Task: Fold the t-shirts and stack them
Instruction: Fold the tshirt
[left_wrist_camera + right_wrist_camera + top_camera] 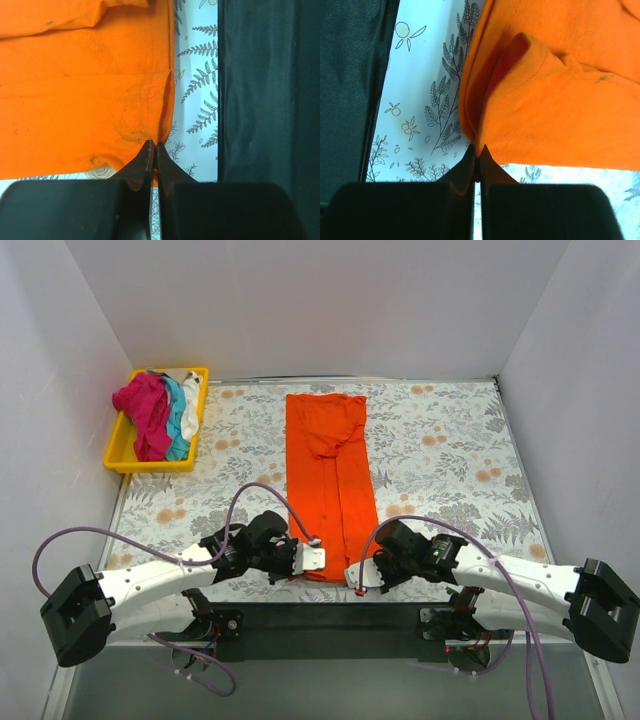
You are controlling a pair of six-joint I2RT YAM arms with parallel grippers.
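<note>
The orange t-shirt [330,475] lies folded lengthwise into a long strip down the middle of the table. My left gripper [312,558] is shut on its near left hem corner, and the cloth [85,100] shows pinched at the fingertips in the left wrist view. My right gripper [357,575] is shut on the near right hem corner, with the orange cloth [560,110] bunched at its tips. A pile of magenta [145,410], teal [176,420] and white [191,400] t-shirts lies in the yellow tray.
The yellow tray [122,455] stands at the back left of the floral tablecloth [450,450]. A black strip [330,615] runs along the table's near edge between the arm bases. White walls close in the sides and back.
</note>
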